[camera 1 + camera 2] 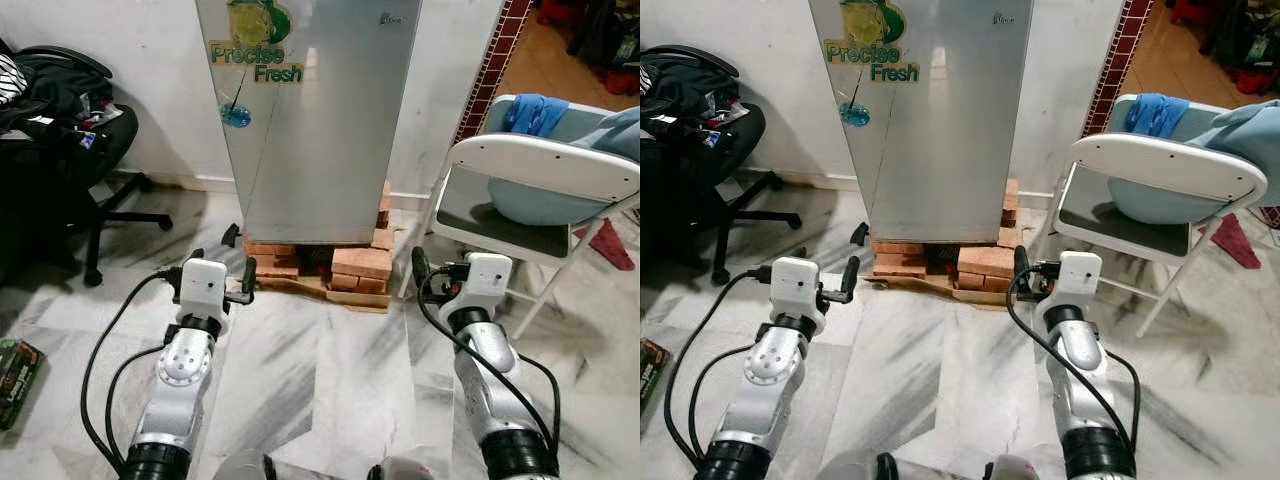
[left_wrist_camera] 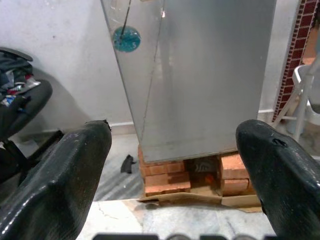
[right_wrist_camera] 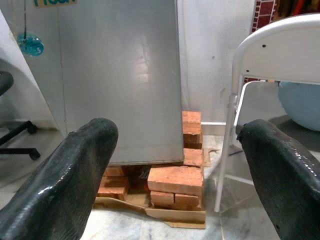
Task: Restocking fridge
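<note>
Nearest the lens: 2 silver arms held out low over the marble floor (image 1: pixel 350 380), each ending in a claw pointed toward the fridge.

Largest, straight ahead: silver fridge (image 1: pixel 320 130), door closed, a "Precise Fresh" sticker near its upper left, standing against the white wall. Raised off the floor on stacks of red bricks (image 1: pixel 362 265) over a sheet of cardboard (image 1: pixel 330 293).

To the right: white folding chair (image 1: pixel 540 190), seat holding a pale blue tub with cloths over its rim, set just beside the fridge and bricks.

To the left: black office chair (image 1: pixel 70 130) piled with dark clothes and oddments, well apart from the fridge.

Smaller: left claw (image 1: pixel 241 267), fingers spread wide, holding nothing, hovering near the left brick stack. Right claw (image 1: pixel 1020 265), fingers likewise spread wide in the wrist view, empty, near the right brick stack and the folding chair's front leg.

Smallest: flat green packet (image 1: pixel 15 368) lying on the floor at the far left edge; contents too small to tell.

Progress, as a judgement: barely begun. Door not yet opened, no stock in either claw, nothing plainly meant for the fridge within reach. Left to do: get the door open, fetch the goods, place them inside, close up. Low claw height suggests an approach stage, with a reach up toward the door edge a likely need.
</note>
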